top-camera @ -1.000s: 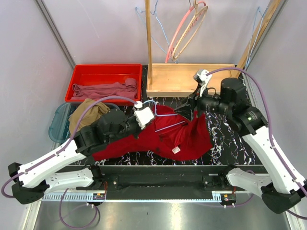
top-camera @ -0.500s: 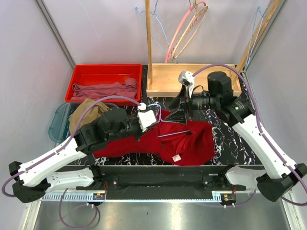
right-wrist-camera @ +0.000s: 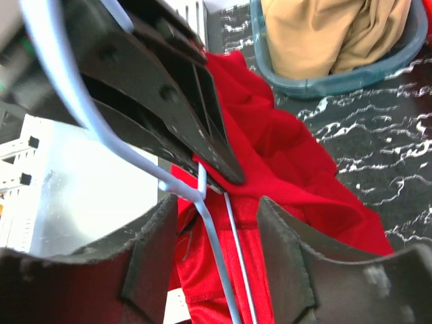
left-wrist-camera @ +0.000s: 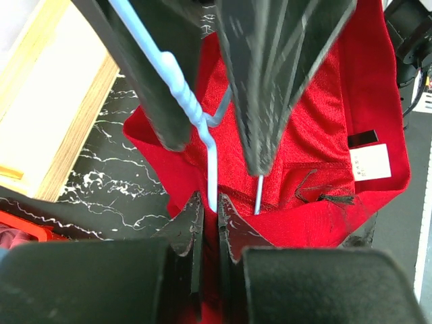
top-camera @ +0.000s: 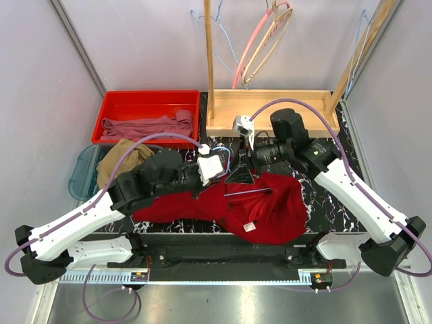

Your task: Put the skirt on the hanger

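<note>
1. Tan soft cloth skirt (top-camera: pixel 120 162), crumpled in a blue-green plastic tub (top-camera: pixel 76 177) at the left edge of the table; no gripper is touching it. It is well apart from both grippers.
2. Thin light-blue wire clothes hanger (top-camera: pixel 247 193), lying partly inside a dark red garment (top-camera: pixel 273 212) at table centre, with its neck raised between the two grippers.
3. Left gripper (left-wrist-camera: pixel 206 226): fingers pressed together, pinching the hanger wire just below its twisted neck.
4. Right gripper (right-wrist-camera: pixel 219 204): fingers spread on either side of the same wire, not gripping it as far as the right wrist view shows.
5. Step in hand, as judged: securing the hanger.
   - The right fingers should close squarely on the wire beside the left pinch, so that the thin frame cannot swivel.
   - The hanger is best lifted together with the red cloth and carried towards the rack, because the wire runs inside the garment.
6. Surface: black marble-patterned tabletop (top-camera: pixel 327 192). A red plastic tray (top-camera: pixel 108 101) at the back left holds a mauve-pink cloth (top-camera: pixel 145 127).
7. Room: a pale wooden rack base (top-camera: pixel 270 101) with an upright post (top-camera: pixel 209 61). A thick pink hanger (top-camera: pixel 251 50) and spare blue wire hangers (top-camera: pixel 228 42) hang from the rack in front of plain grey walls.
</note>
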Controlling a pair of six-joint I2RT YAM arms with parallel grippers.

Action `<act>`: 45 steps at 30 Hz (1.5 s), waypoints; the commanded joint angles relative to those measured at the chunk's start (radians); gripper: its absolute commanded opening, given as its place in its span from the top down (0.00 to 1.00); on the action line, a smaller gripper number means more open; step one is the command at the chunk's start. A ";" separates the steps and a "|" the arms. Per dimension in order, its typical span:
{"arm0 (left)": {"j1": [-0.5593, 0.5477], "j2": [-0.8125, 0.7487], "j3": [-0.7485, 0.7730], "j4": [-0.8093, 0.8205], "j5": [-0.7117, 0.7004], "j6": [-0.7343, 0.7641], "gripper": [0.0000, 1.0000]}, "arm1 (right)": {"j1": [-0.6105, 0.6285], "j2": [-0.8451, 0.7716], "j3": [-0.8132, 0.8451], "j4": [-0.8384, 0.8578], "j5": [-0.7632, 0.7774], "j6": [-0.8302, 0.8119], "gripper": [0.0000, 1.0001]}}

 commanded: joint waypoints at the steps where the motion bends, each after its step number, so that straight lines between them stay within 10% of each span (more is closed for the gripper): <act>1: 0.007 -0.014 0.067 0.128 0.034 0.002 1.00 | 0.024 0.006 -0.024 -0.021 0.035 -0.022 0.47; 8: 0.009 -0.006 0.061 0.133 -0.032 -0.019 0.95 | 0.031 -0.035 -0.059 0.074 0.164 0.030 0.97; 9: 0.009 -0.006 0.058 0.134 -0.055 -0.031 0.61 | 0.031 -0.055 -0.064 0.090 0.193 0.037 1.00; 12: 0.009 -0.023 0.035 0.156 -0.176 -0.065 0.23 | 0.031 -0.083 -0.062 0.097 0.280 0.030 1.00; 18: 0.009 -0.112 -0.051 0.243 -0.466 -0.151 0.01 | 0.031 -0.126 -0.050 0.088 0.411 0.027 1.00; 45: -0.011 0.031 0.030 0.291 -0.347 -0.246 0.01 | 0.030 -0.098 0.160 0.088 0.544 0.059 1.00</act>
